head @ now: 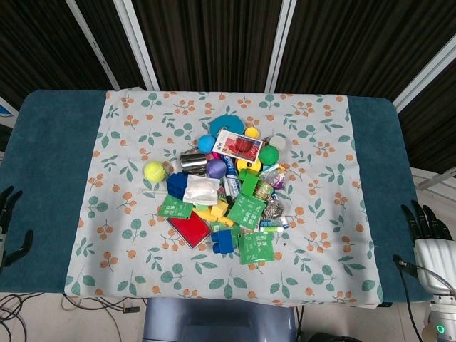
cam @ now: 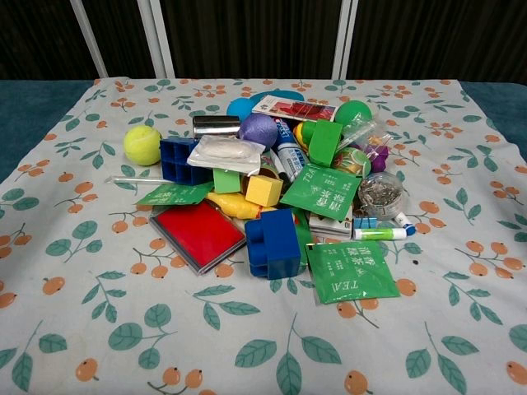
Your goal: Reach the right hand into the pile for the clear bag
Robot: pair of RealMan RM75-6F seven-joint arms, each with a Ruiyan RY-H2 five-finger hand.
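Observation:
The pile sits in the middle of the floral cloth (head: 320,235). In it a clear bag (head: 201,189) with white contents lies on a blue block (head: 175,185); the chest view shows the clear bag (cam: 224,152) left of centre. A second clear bag (cam: 366,136) with colourful bits lies at the pile's right side. My right hand (head: 426,224) hangs off the table's right edge, fingers apart, holding nothing, far from the pile. My left hand (head: 8,214) is at the left edge, also empty with fingers apart. Neither hand shows in the chest view.
Around the bag lie a yellow-green ball (head: 154,170), a purple ball (head: 215,168), a silver can (head: 192,161), green tea sachets (head: 246,211), a red flat case (head: 189,228), a blue brick (cam: 272,243) and a jar of clips (cam: 380,193).

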